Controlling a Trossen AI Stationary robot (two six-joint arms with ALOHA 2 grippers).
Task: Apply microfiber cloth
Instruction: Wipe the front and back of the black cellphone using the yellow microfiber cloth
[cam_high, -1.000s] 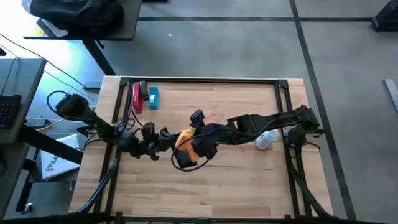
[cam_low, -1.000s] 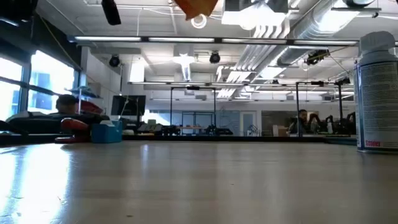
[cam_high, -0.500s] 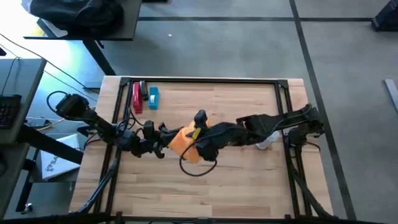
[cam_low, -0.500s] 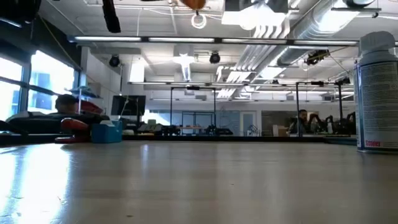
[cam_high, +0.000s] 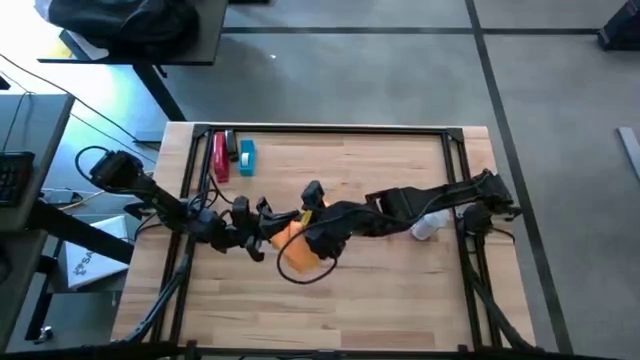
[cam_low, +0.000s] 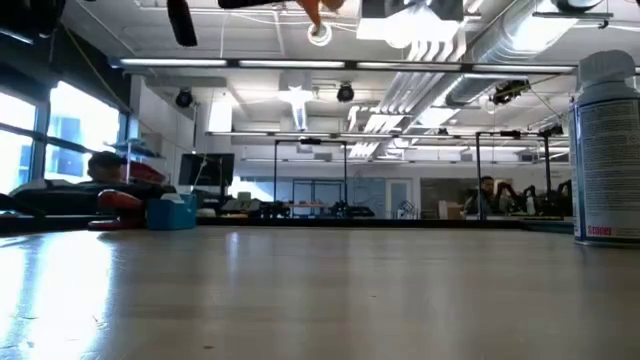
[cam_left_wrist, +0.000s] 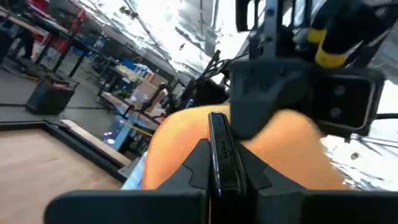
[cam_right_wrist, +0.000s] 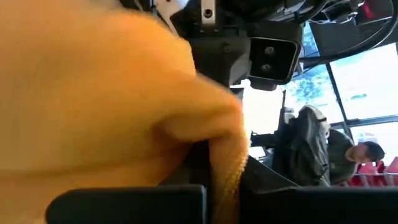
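Orange microfiber cloth (cam_high: 298, 250), one, apparently between two tools.

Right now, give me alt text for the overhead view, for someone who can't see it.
Two dark robot arms meet over the middle of a wooden table, with the orange microfiber cloth between their grippers. A white spray bottle stands to the right, red and blue items at the far-left corner.

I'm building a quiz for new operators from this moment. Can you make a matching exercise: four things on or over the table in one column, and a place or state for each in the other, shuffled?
Things:
1. microfiber cloth
2. phone
3. spray bottle
4. red tool

Places or states:
A. at the table's far left corner, beside a blue item
B. standing upright on the table, right side
C. bunched in the right gripper, above the table
D. held edge-on in the left gripper

Pairs: 1-C, 2-D, 3-B, 4-A
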